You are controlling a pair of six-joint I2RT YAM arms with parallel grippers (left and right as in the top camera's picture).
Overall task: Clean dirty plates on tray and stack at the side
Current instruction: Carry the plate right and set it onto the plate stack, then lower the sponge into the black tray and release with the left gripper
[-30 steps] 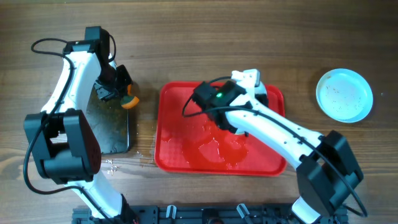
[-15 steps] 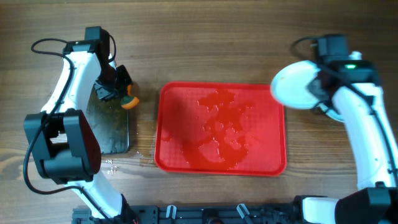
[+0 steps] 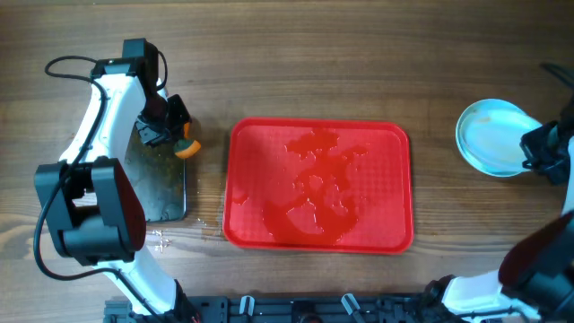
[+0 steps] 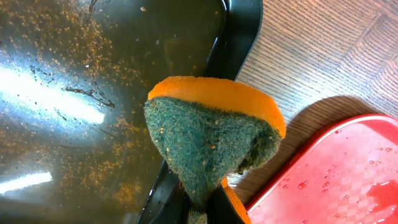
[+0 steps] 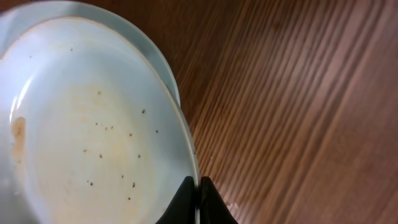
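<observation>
The red tray [image 3: 251, 179] lies mid-table, wet with puddles, and no plate is on it. At the far right, my right gripper [image 3: 531, 154] [image 5: 199, 184] is shut on the rim of a pale blue plate [image 3: 491, 133] [image 5: 93, 124] that carries small brown specks. This plate sits tilted over a second plate, of which only a strip of rim [image 5: 166, 70] shows. My left gripper [image 3: 166, 126] [image 4: 200, 202] is shut on an orange sponge [image 3: 186, 144] [image 4: 211, 137], green scouring side facing the camera, held above the right edge of the black pan.
The black pan [image 3: 157, 193] [image 4: 74, 74] stands left of the tray, its wet bottom strewn with brown crumbs. Water drops lie on the wood between the pan and the tray. The tray's corner [image 4: 348, 174] shows close to the sponge.
My right arm has carried the plate from over the tray out to the right, and now holds it over the plate at the table's side. The left arm and sponge have not moved.
</observation>
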